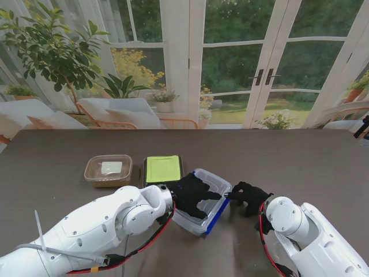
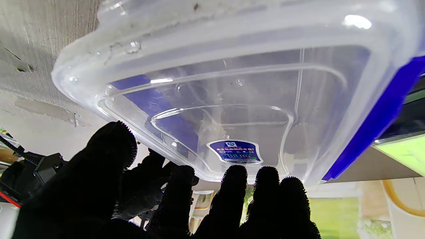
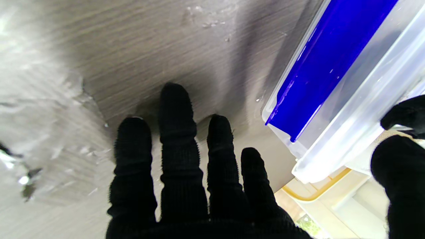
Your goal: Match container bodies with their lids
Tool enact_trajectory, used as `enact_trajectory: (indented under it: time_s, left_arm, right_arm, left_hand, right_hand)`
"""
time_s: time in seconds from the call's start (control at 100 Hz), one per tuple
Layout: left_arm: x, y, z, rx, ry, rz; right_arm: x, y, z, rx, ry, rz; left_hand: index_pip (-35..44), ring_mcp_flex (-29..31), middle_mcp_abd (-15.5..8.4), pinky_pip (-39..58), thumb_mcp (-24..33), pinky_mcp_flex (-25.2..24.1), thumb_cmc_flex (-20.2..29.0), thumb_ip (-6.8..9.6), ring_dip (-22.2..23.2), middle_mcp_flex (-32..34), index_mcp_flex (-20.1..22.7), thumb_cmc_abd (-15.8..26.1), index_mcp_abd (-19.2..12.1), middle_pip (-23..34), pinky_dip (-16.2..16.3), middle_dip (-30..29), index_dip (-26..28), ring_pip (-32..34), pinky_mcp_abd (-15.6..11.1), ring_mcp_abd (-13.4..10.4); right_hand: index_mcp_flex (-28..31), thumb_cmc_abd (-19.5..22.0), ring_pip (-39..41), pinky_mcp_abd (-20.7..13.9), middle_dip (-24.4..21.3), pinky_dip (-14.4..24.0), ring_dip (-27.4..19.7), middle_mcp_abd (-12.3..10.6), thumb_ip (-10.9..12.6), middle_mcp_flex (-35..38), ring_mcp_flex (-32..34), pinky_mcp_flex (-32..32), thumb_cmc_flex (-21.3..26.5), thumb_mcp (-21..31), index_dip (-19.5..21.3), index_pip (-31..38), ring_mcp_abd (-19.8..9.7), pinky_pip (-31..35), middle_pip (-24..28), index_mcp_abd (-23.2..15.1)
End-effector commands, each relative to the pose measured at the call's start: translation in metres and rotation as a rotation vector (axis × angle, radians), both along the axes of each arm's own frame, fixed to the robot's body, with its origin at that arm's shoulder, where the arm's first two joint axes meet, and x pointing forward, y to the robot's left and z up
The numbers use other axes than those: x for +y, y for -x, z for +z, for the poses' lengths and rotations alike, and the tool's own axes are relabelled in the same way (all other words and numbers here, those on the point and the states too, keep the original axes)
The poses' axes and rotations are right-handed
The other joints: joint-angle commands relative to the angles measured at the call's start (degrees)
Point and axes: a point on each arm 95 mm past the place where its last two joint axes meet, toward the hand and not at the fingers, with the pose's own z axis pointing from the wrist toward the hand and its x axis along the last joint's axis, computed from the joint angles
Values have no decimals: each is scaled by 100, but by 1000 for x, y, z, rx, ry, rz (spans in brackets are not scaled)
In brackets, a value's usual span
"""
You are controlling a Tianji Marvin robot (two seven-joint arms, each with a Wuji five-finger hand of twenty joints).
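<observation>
A clear plastic container [image 1: 203, 214] with a blue side clip [image 1: 217, 212] sits tilted in the middle of the table. My left hand [image 1: 193, 193] lies over its open top, open, with the fingers spread. Through the clear container [image 2: 232, 83] a blue label [image 2: 234, 151] shows on its floor. My right hand [image 1: 249, 197] is just right of it, fingers [image 3: 176, 132] spread flat on the table and thumb [image 3: 398, 179] against the container's corner [image 3: 332, 139]. The blue clip [image 3: 318, 63] hangs beside it.
A black container with a green lid [image 1: 163, 169] stands just left of the clear one, farther from me. Further left is a clear tub [image 1: 108, 169] with something pale inside. The dark wooden table [image 1: 300, 161] runs wide to the right.
</observation>
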Motion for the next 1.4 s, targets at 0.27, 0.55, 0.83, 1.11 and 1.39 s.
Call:
enact_trajectory:
  time_s: [0.27,0.55,0.83,1.11,1.39]
  left_arm:
    - [-7,7,-8,-1,-98,1]
    - [-2,7,-10,25,-108,9]
    - [3,7,-12,31,-106,28]
    - [5,6,-14,33,-97,30]
    - [6,6,-15,34,-95,35]
  right_arm:
    - [-4,0,-11,70,2,18]
    - [-5,-6,-14,121,-7,43]
    - [-2,-6,-14,149,-19,64]
    - [3,-6,-13,163,-28,76]
    - [7,-6,-12,178,-47,79]
  left_hand:
    - [110,-206,-92,-378,-232,-168,102,-57,-88,-84,383,294,-13,0,108,-58,185,-222,-132,-21]
    - [130,-193,-59,-460,-303,-152,110,-36,-64,-80,438,340,339,-1,195,-51,227,-224,-142,-17]
    - [124,-189,-31,-472,-302,-153,119,-27,-51,-63,490,334,457,-4,276,-48,239,-210,-132,4]
    - [107,-185,-35,-481,-309,-146,119,-27,-50,-45,486,343,451,-2,319,-43,241,-204,-131,10]
    - [110,-188,-18,-480,-311,-144,118,-28,-46,-41,512,343,458,5,342,-28,246,-196,-133,12]
  right_hand:
    - [-112,211,-366,-119,-116,190,-183,187,65,-357,-449,-133,-415,-214,-96,-22,142,-61,-284,-231]
    - [-41,379,-378,-185,-113,231,-174,198,46,-578,-616,-283,-744,-335,-150,-131,122,-120,-336,-407]
    - [1703,540,-306,-244,-83,323,-153,270,46,-588,-646,-293,-904,-357,-66,-267,82,-127,-326,-635]
    - [1397,647,-202,-254,-84,326,-115,261,55,-602,-640,-300,-890,-403,-87,-575,75,-124,-350,-728]
    - [2319,681,-66,-233,-69,329,-69,300,67,-471,-565,-250,-763,-480,16,-393,87,-96,-324,-907]
